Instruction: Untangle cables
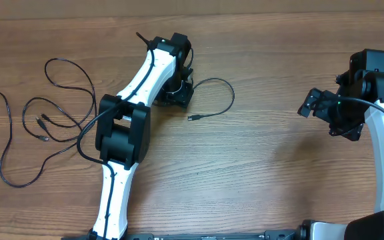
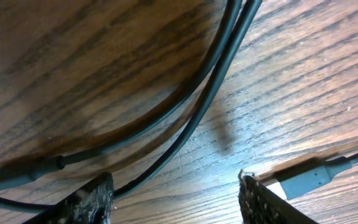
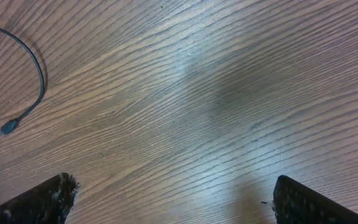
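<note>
Several thin black cables lie on the wooden table. One cable arcs right from my left gripper and ends in a small plug. Other cables form loose loops at the left, with plug tips near the middle of them. In the left wrist view two cables run side by side just above the table, and a plug lies by the right finger. My left gripper is open, low over them. My right gripper is open over bare wood, far right.
The right wrist view shows the arcing cable's end at its far left. A long loop reaches near the table's left edge. My left arm's body lies over part of the left cables.
</note>
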